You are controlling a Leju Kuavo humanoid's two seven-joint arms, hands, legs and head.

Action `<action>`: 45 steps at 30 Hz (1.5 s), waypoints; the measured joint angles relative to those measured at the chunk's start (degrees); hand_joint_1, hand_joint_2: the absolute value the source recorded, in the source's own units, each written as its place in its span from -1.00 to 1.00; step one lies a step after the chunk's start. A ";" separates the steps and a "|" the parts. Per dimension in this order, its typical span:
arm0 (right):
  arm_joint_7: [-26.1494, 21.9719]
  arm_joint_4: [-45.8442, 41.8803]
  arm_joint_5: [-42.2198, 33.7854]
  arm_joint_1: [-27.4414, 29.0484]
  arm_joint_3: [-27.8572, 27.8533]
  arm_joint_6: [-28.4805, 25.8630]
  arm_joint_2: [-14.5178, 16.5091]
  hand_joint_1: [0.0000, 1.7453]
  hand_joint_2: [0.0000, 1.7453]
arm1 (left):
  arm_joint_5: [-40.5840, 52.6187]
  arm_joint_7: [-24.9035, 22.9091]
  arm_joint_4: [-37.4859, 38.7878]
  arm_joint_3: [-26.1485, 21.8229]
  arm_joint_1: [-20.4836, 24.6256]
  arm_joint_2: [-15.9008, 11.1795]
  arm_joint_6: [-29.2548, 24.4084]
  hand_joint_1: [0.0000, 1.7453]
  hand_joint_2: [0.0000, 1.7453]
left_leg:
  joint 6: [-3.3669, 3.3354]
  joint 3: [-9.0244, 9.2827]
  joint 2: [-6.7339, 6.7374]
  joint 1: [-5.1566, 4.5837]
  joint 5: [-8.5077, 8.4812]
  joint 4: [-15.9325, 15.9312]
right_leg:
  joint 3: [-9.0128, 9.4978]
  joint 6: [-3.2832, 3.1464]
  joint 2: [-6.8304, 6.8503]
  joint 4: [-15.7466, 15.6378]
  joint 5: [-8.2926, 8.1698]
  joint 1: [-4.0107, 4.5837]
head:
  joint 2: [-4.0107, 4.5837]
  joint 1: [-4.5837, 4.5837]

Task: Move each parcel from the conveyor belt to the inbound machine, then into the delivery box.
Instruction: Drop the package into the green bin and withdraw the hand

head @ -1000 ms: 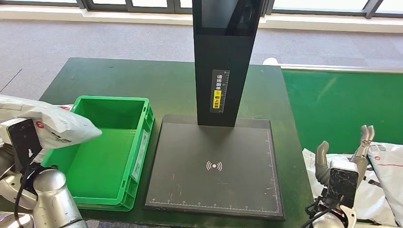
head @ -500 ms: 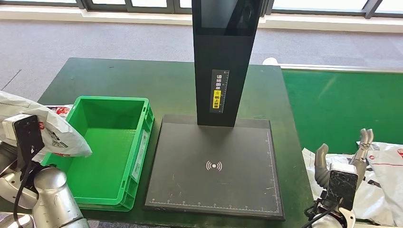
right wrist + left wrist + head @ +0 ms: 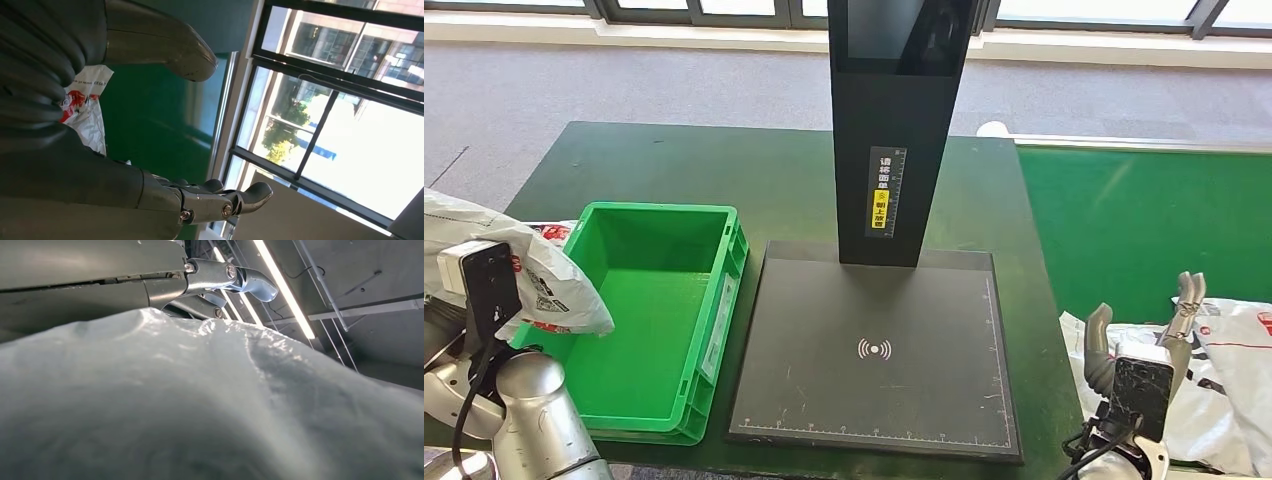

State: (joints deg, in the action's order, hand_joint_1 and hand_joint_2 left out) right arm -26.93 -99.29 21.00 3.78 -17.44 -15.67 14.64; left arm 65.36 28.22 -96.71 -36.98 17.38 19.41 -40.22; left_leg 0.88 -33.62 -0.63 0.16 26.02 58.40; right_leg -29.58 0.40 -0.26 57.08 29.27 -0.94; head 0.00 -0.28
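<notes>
- Fingers [image 3: 1192, 300] of the right hand [image 3: 1146, 352] stood spread and upright in the head view, holding nothing, just above the white parcels [image 3: 1214, 385] lying on the green conveyor belt [image 3: 1144, 220] at the near right.
- At the near left of that view, the left hand itself was hidden behind its wrist camera and the bag, so how far its fingers were closed could not be read there; the held parcel [image 3: 534, 275] was carried at the left rim of the green delivery box [image 3: 664, 330], overhanging the rim a little.
- Compared with a second before, that parcel had drawn back leftward, its tip no longer reaching as far over the box. The right hand had barely shifted.
- The black inbound machine [image 3: 879, 350], with its scan plate and tall post, sat between box and belt with nothing on the plate.
- Left wrist view: the pale plastic of the held parcel [image 3: 210, 405] lay right against the lens, and a fingertip [image 3: 250, 282] of the left hand [image 3: 190, 287] curved over its top, so the hand appeared to grip it.
- Right wrist view: the right hand [image 3: 125, 115] had thumb and fingers apart and empty, with a printed parcel [image 3: 85, 110] lying on the belt beyond.
- Judging from this, the drop into the box looked near, and the right hand seemed poised for the next pick.
</notes>
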 joint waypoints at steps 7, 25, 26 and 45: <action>0.00 0.21 -0.01 -0.04 0.00 -0.05 -0.04 -1.00 1.00 | 1.80 0.59 0.06 0.03 0.35 0.09 0.00 -1.00 -1.00 | 0.00 0.00 0.00 0.00 0.00 0.00 | 0.00 0.00 0.00 0.00 0.00 0.00 | 0.01 0.00; 0.16 0.61 1.02 -0.55 0.00 0.96 -0.25 -1.00 1.00 | 5.22 -5.24 4.02 5.21 1.06 0.09 0.00 -1.00 -1.00 | 0.00 0.00 0.00 0.00 0.00 0.01 | 0.00 0.01 0.00 0.00 -0.01 0.00 | 0.01 0.00; 0.20 0.63 1.17 -0.61 0.00 1.05 -0.25 -1.00 1.00 | 4.93 -5.71 4.33 5.50 1.04 0.04 0.00 -1.00 -1.00 | 0.00 0.00 0.00 0.00 0.00 0.00 | 0.00 0.01 0.00 0.00 -0.01 0.00 | 0.01 0.01; 0.68 0.87 2.54 -0.78 0.00 1.76 -0.26 -1.00 1.00 | 3.50 -11.02 7.12 10.33 -0.07 -1.46 0.00 -1.00 -1.00 | 0.00 0.00 0.00 0.00 0.00 0.00 | 0.00 0.01 0.00 0.00 -0.01 0.00 | 0.00 0.00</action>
State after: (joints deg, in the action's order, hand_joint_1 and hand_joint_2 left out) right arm -26.24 -98.42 23.54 3.00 -17.44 -13.91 14.38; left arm 68.86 17.19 -89.60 -26.65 17.30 17.95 -40.22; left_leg 0.88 -33.62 -0.63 0.15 26.02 58.40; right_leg -29.58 0.41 -0.26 57.08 29.27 -0.94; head 0.01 -0.28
